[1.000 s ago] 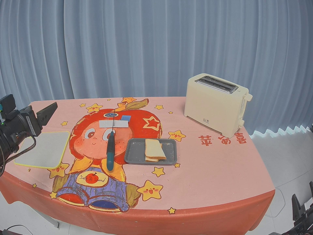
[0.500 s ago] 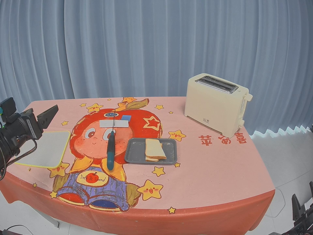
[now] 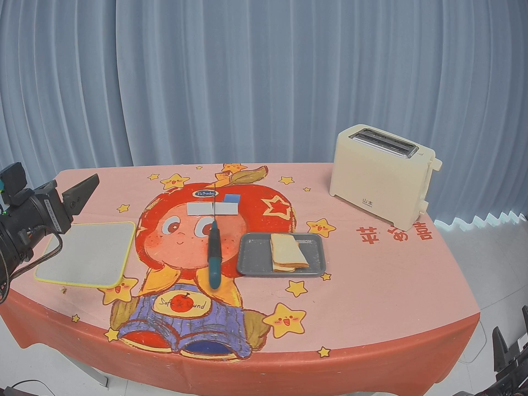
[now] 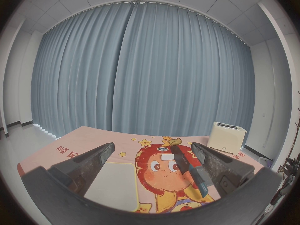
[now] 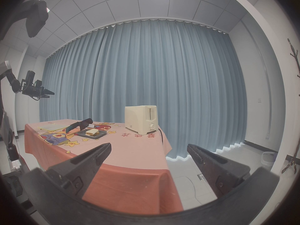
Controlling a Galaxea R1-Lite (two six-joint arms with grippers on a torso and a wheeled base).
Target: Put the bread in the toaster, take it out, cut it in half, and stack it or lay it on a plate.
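Grippers apart: my left gripper and right gripper both have fingers spread, holding nothing.
My left one sits at the left edge of the head frame, near the white, yellow-rimmed cutting board. My right one shows in the lower right corner, off the pink cartoon tablecloth. Pale sliced bread lies on the grey rectangular tray at centre, with the teal-handled knife just left of it. Upper right stands the cream two-slot toaster.

I see a cream toaster, grey tray, teal-handled knife, yellow-edged white board, and a pink tablecloth printed with yellow stars.
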